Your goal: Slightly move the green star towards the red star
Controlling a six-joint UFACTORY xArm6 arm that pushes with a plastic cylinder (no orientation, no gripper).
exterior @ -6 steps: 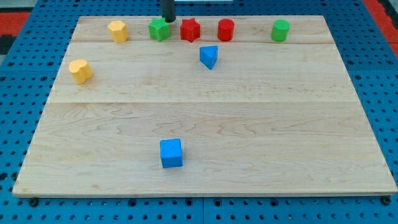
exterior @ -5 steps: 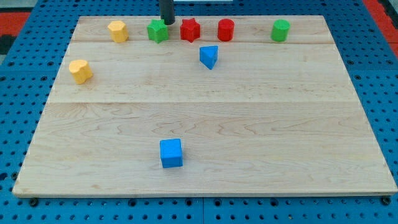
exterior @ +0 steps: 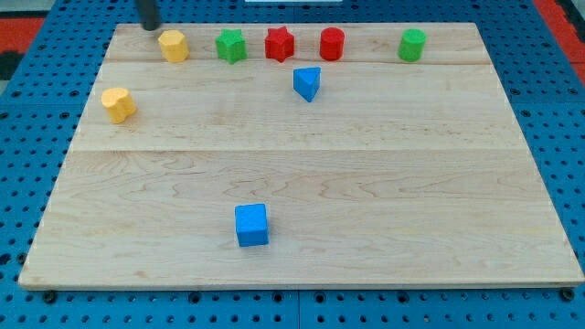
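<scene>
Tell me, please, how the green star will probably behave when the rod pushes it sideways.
The green star looks squat and flat-based, so it should slide, not tip. Its points may make it rotate if my tip pushes off-centre. The smooth wooden board likely offers little friction.

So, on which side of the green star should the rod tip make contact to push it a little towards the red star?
Touch the green star on its face towards the view's left, since the red star lies to its right in one row. My tip is at the view's upper left, beyond the yellow block.

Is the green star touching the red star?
No. The green star sits apart from the red star; bare wood shows between them.
</scene>
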